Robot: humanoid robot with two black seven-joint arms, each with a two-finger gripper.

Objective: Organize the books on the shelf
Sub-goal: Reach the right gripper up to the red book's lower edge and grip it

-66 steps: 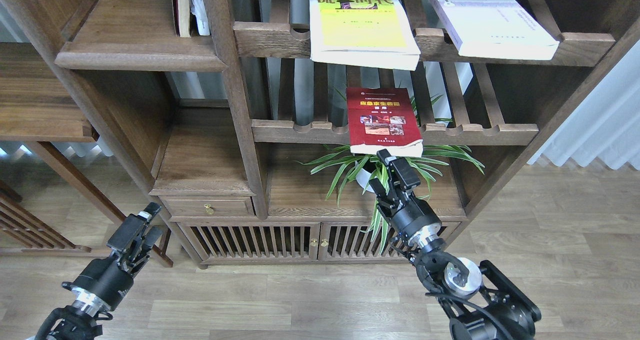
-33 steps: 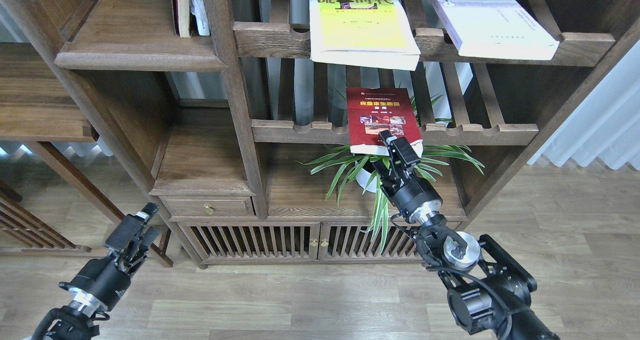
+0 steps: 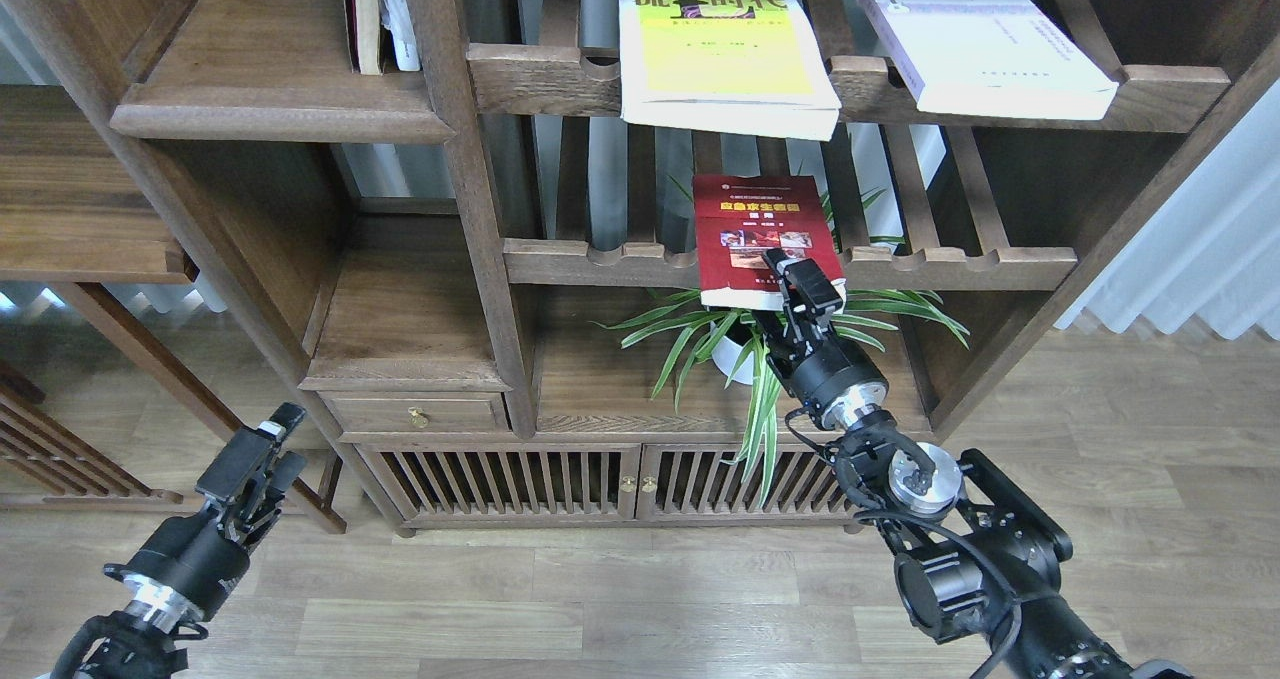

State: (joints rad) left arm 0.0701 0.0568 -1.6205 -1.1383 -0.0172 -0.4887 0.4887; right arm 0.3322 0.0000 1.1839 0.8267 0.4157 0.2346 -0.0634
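The dark red book [image 3: 755, 224] lies flat on the middle slatted rack, its front edge overhanging the rail. My right gripper [image 3: 790, 281] is at that front edge, open, with one finger [image 3: 805, 277] over the cover and the other below the book. The yellow-green book [image 3: 720, 44] and the white-lavender book [image 3: 985, 49] lie flat on the upper slatted rack. The solid shelf [image 3: 280, 119] with a moulded front edge is at the upper left. My left gripper [image 3: 265, 444] is open and empty, low at the left, above the floor.
Two thin books [image 3: 378, 14] stand at the right end of the solid shelf. A potted spider plant [image 3: 760, 349] sits right under my right gripper. A thick wooden upright [image 3: 470, 179] separates the solid shelf from the racks. A drawer [image 3: 415, 414] and slatted doors [image 3: 560, 479] are below.
My right gripper has pushed forward onto the red book's front edge. My left gripper has drifted slightly left.
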